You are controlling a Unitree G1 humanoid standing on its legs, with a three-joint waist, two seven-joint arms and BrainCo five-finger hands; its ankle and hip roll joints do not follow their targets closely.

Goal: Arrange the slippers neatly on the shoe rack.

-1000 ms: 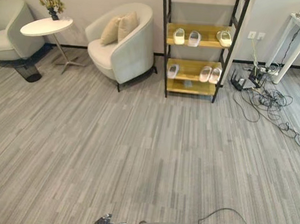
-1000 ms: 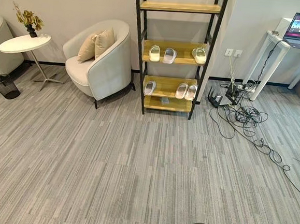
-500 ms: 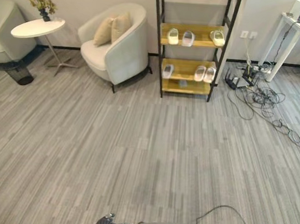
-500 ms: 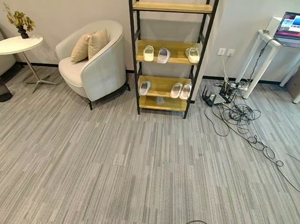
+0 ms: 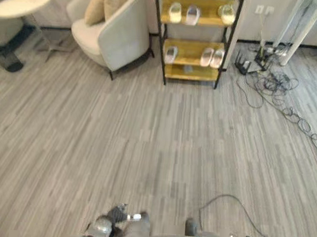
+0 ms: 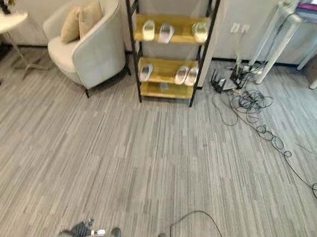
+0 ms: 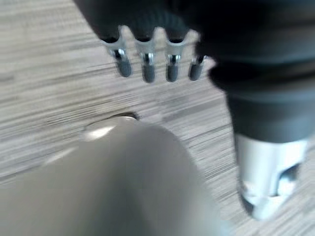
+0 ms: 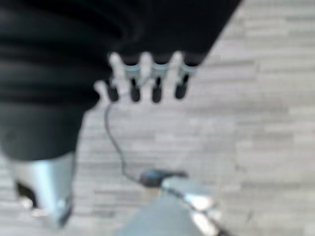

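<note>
A black-framed shoe rack [image 5: 160, 39] with wooden shelves stands against the far wall. On its upper visible shelf lie two pale slippers [image 5: 175, 11] side by side at the left and one slipper [image 5: 228, 13] at the right. The lower shelf holds a single slipper [image 5: 171, 53] at the left and a pair [image 5: 211, 57] at the right. My left hand [image 7: 146, 69] hangs low over the floor, far from the rack, its fingers straight and empty. My right hand [image 8: 147, 81] also hangs open over the floor, holding nothing.
A pale armchair [image 5: 113, 32] with two cushions stands left of the rack. Further left are a round white table [image 5: 19, 6] and a black bin [image 5: 6, 60]. Tangled cables [image 5: 276, 86] lie on the floor right of the rack, below a white desk [image 6: 281, 29].
The whole picture has shifted: the camera has moved and tipped downward, so the rack sits higher in view. My hands show more at the bottom edge. The slippers lie as before.
</note>
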